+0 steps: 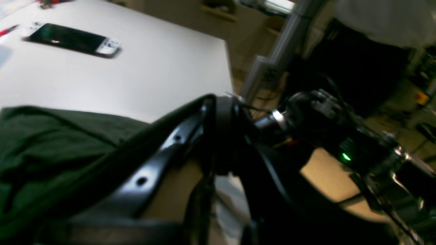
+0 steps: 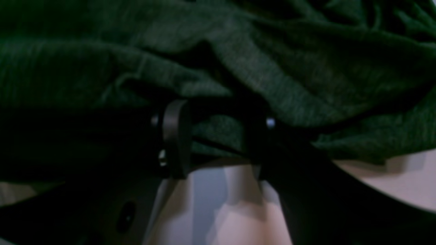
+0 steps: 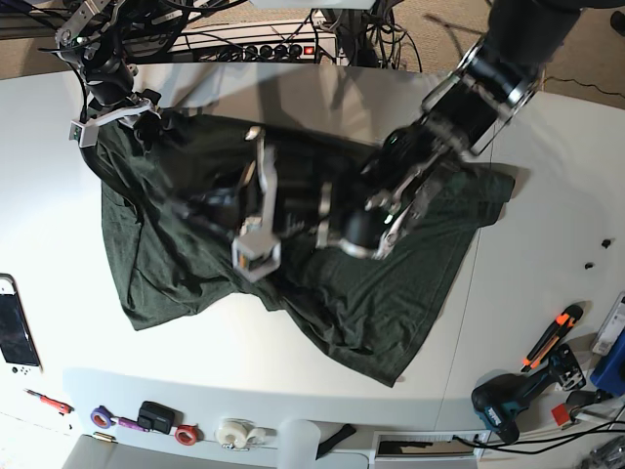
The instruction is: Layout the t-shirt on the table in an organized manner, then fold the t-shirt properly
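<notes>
The large dark green heathered cotton t-shirt (image 3: pixel 195 254) lies rumpled across the middle of the white smooth desk (image 3: pixel 293 342), bunched in the centre of the base view. Your right claw (image 2: pixel 218 134) is released, its jaws astride a fold at the cloth's edge. Close only on that top layer. Your left claw (image 1: pixel 218 112) is clenched, and I cannot tell whether it pinches fabric. Draw the hems apart slowly, keeping them low.
</notes>
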